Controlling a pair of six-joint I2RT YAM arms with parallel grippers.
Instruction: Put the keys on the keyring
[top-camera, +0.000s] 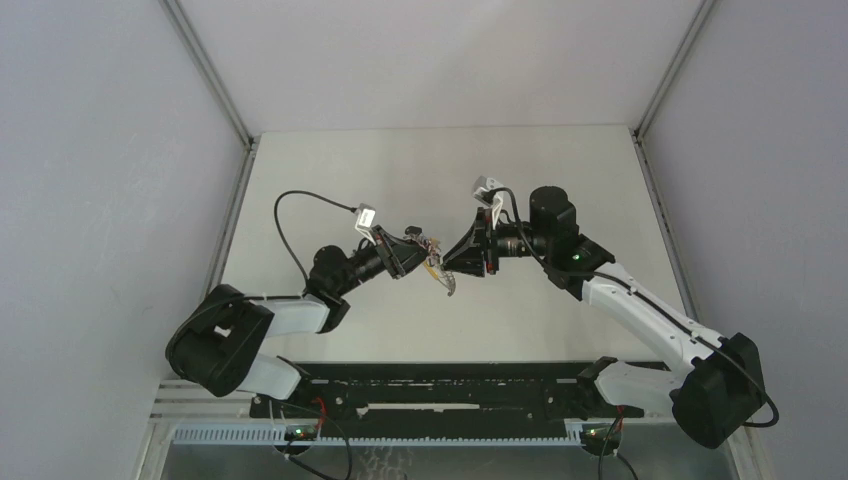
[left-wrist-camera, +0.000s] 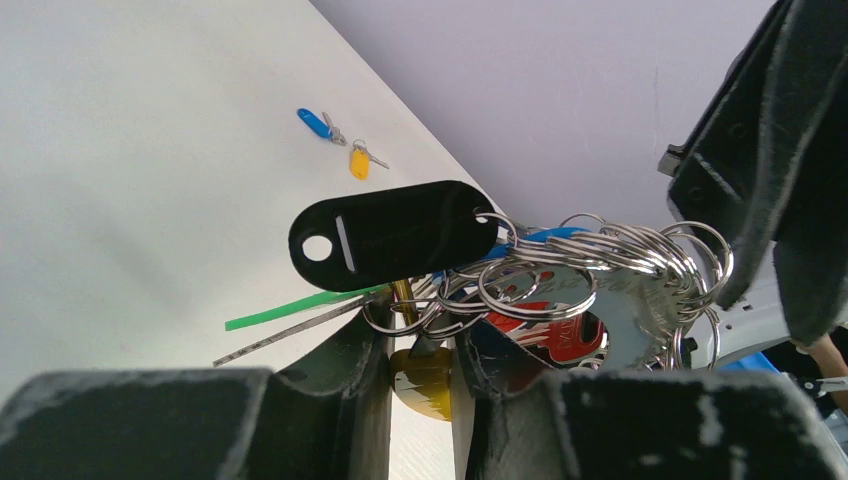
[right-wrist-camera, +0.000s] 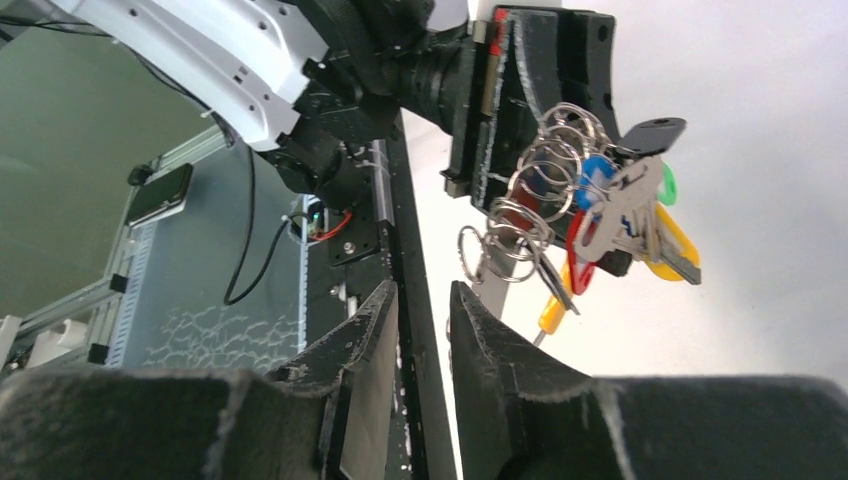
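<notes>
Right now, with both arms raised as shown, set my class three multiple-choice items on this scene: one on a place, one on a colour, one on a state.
1. Where do the two loose keys lie?
A. on the table
B. on a hook
C. in a cup

2. What colour is the oblong tag on the keyring?
A. white
B. black
C. red

3. How is the left hand?
A. open and empty
B. out of view
C. shut on the keyring

Answers:
1 A: they rest on the white surface, apart from the keyring.
2 B: the left wrist view shows it black.
3 C: it clamps the keyring.
</notes>
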